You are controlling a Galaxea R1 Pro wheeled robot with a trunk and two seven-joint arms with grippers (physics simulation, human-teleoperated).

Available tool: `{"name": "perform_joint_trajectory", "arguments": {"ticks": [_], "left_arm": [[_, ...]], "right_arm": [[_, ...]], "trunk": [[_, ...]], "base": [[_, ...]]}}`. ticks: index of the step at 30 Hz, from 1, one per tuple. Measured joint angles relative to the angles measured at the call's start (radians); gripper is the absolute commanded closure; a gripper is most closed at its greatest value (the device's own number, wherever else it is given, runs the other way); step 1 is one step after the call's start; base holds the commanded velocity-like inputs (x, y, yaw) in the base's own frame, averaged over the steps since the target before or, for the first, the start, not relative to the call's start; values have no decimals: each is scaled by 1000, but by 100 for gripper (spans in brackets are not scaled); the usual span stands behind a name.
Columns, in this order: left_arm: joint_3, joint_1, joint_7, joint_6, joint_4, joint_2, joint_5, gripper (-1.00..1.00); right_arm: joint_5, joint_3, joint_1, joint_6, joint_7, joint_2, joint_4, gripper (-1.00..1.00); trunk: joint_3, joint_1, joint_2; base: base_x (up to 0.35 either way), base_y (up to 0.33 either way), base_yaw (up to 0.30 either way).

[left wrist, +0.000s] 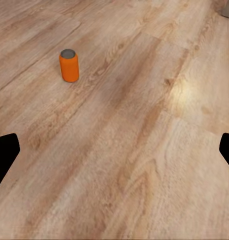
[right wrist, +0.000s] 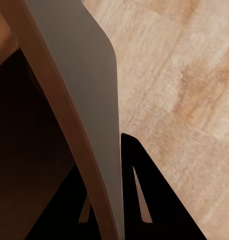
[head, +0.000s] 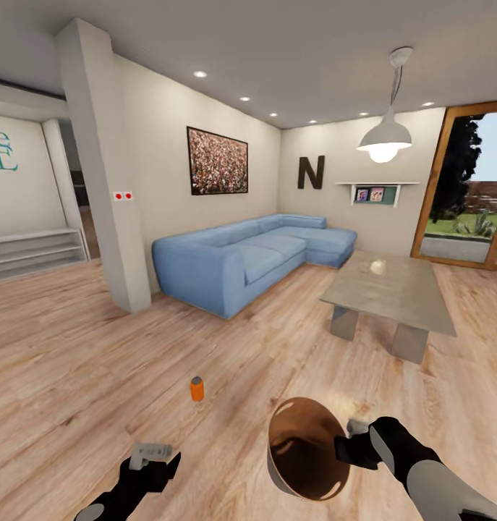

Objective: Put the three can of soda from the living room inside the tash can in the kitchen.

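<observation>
Orange soda can upright on floor; left claw wide, right claw pinching tilted trash can rim.

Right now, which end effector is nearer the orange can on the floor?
Left. The left end effector sits just short of the orange can; the right end effector grips the trash can rim, farther off.

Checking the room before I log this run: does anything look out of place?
Yes. An orange soda can stands upright on the bare wood floor, and the right gripper holds the trash can tilted off the ground.
</observation>
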Motion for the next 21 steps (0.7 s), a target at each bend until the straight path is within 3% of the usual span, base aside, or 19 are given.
{"name": "perform_joint_trajectory", "arguments": {"ticks": [21], "left_arm": [[0, 0, 0, 0, -3, 0, 0, -100]], "right_arm": [[1, 2, 0, 0, 0, 4, 0, 100]], "trunk": [[-5, 0, 0]], "base": [[261, 220, -246]]}}
